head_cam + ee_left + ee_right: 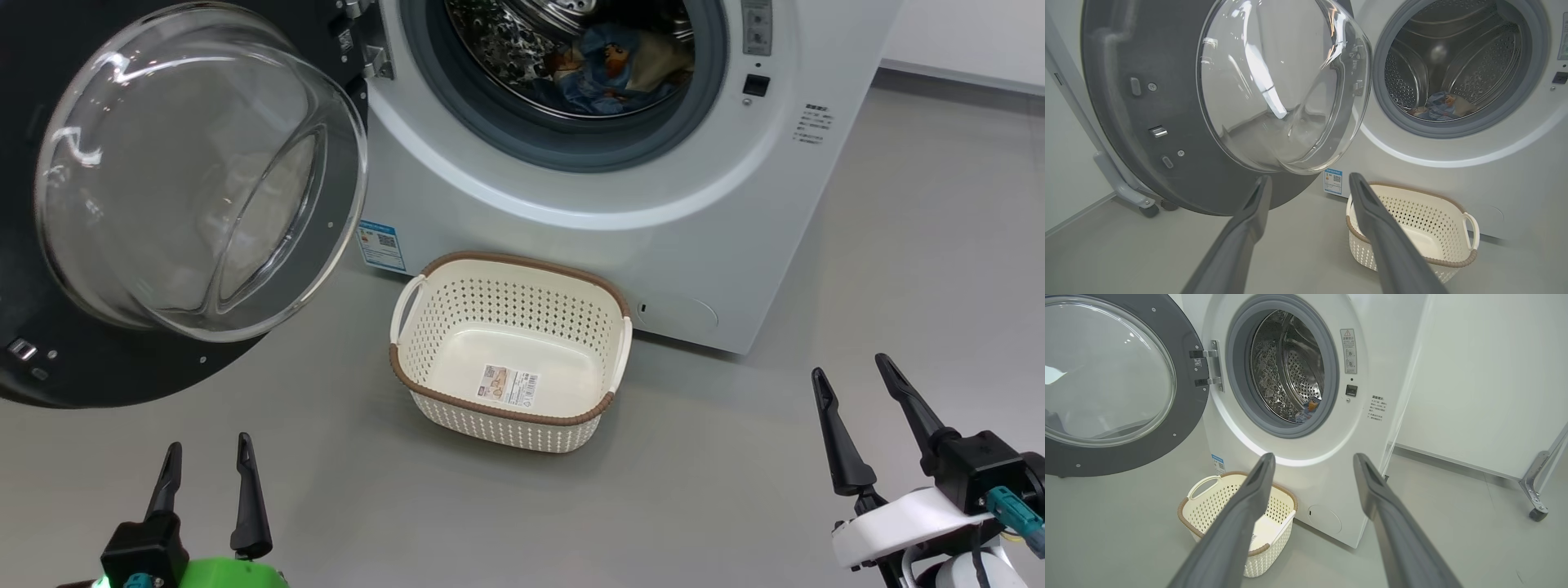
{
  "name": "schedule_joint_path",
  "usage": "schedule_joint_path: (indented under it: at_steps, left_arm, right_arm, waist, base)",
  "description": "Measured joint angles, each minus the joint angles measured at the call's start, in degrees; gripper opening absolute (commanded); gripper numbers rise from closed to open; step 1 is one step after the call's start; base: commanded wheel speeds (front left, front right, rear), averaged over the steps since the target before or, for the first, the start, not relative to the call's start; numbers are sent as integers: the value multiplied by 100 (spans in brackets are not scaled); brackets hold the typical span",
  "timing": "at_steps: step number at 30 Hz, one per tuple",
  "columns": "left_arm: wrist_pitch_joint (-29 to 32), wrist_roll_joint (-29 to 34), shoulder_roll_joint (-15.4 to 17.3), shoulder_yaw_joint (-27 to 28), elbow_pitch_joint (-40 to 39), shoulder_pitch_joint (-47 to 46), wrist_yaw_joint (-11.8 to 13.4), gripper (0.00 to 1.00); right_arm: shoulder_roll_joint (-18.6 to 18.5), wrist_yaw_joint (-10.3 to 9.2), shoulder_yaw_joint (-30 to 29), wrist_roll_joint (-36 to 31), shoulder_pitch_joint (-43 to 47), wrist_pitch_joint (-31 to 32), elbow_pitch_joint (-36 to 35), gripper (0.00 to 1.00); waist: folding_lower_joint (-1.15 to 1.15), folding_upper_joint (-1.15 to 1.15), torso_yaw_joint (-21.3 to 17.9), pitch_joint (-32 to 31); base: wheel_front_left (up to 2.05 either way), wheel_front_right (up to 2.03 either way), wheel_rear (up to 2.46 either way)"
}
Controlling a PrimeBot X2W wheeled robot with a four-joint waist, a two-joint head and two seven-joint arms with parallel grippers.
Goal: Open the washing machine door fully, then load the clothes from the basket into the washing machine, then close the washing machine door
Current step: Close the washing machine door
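Left gripper (208,445): 2 fingers spread apart, nothing between them, hanging above the grey floor (735,457). Right gripper (851,367): fingers likewise parted, gripping nothing, clear of all objects. The washing machine door (196,180) stands swung wide on its hinge (374,61), directly ahead of the left gripper. In the left wrist view its glass bowl bulges toward the fingertips, beyond them and not touching. The washing machine (571,220) stands ahead of both grippers, its round opening up and forward between them. The clothes (608,65), blue fabric with orange print and a cream part, lie at the bottom of the drum (490,41), well beyond either gripper. The basket (506,259) sits upright on the floor just before the foot of the machine, ahead of and between the 2 grippers, apart from both. A label sticker (510,384) shows on its bottom. A blue sticker (381,243) is on the machine front just beyond the basket, forward and inward of the left gripper.
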Motion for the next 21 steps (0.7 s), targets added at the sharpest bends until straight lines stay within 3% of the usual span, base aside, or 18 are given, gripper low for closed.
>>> schedule_joint_path:
  at_steps: [14, 21]
  left_arm:
    - [0, -79, 1, -8, -70, 2, 43, 100]
    - [0, -130, 5, 114, -169, 12, 89, 100]
  right_arm:
    - [-65, 0, 111, 0, -69, 0, -4, 100]
    - [-83, 0, 368, -1, -217, -1, 2, 100]
  waist:
    - [0, 0, 872, -41]
    - [0, 0, 1128, -13]
  base:
    - [0, 0, 0]
    - [0, 0, 0]
